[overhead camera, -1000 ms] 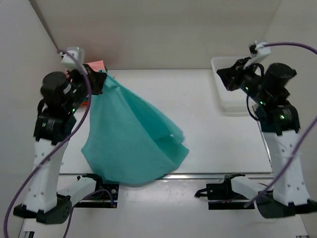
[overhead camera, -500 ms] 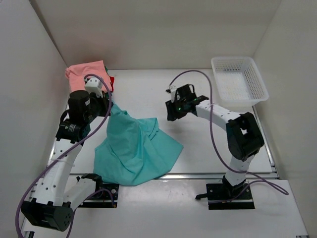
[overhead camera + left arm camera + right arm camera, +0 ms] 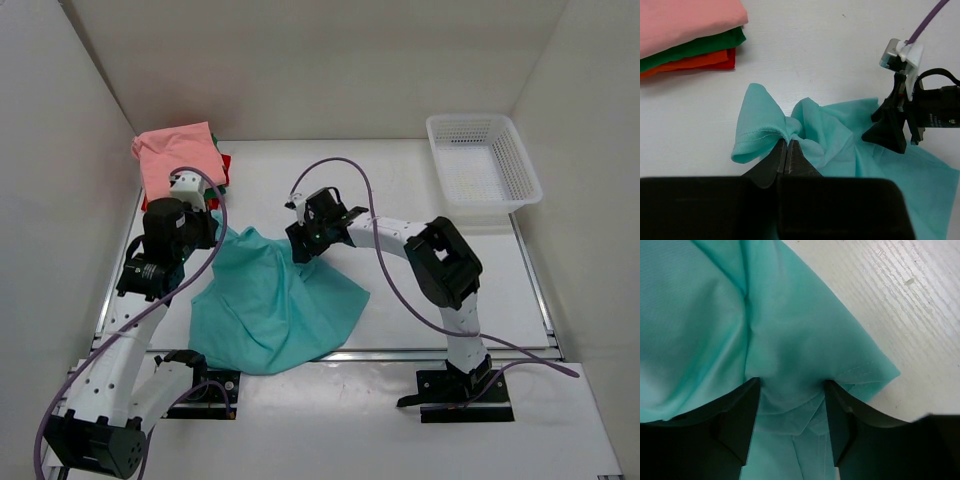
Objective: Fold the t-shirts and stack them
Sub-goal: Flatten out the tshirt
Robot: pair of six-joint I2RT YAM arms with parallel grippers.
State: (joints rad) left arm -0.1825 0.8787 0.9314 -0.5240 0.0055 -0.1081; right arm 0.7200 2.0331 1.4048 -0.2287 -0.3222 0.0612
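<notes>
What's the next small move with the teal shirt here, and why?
Probably close the right pincer on the teal t-shirt: its open jaws straddle a bunched fold near the cloth's edge, while the left pincer is shut on the hem, so a second grip would let both spread it.

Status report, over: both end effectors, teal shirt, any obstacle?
Left end effector shut on teal shirt. Right end effector open, astride its edge. Folded stack apart.

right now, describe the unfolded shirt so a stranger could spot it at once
On the white table, look at the near left, in front of the folded shirt stack, salmon-pink on top. There lies a crumpled teal cotton t-shirt, one edge pinched by the left gripper. It alone is loose and rumpled, not folded.
</notes>
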